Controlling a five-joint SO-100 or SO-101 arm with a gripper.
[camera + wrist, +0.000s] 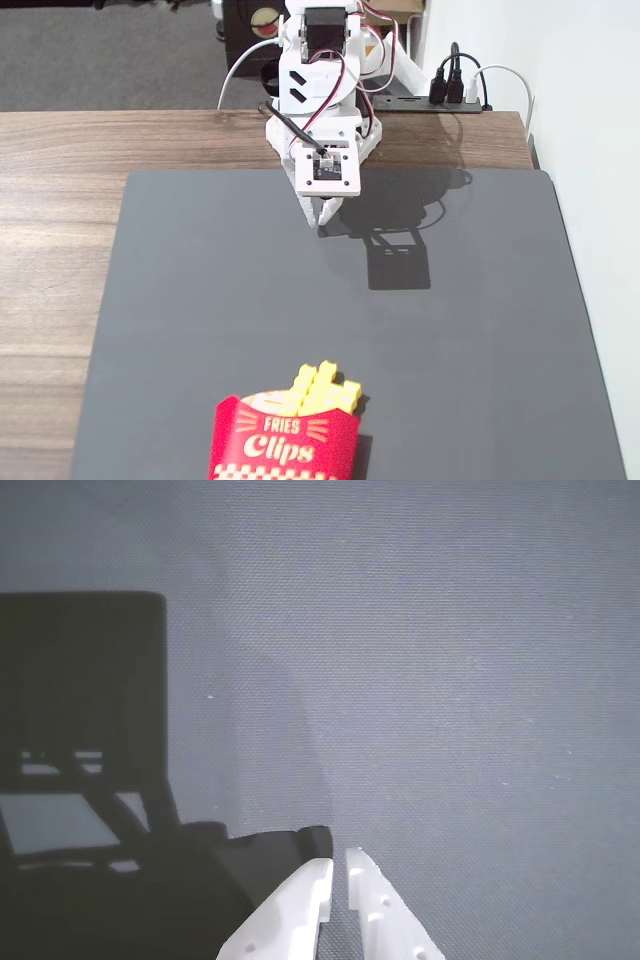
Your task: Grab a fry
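No loose long yellow fry shows in either view. A red "Fries Clips" carton [285,440] lies at the near edge of the dark mat, with short yellow sticks [322,390] poking from its top. My white gripper [318,215] hangs near the far edge of the mat, far from the carton, pointing down. In the wrist view the gripper [340,865] has its two white fingers almost together with only a thin slit between them and nothing held. Only bare mat lies under it.
The dark grey mat [450,330] covers most of the wooden table [60,200]. The arm's base and cables stand at the table's far edge, with a power strip [450,95] behind. The arm's shadow falls on the mat to the gripper's left.
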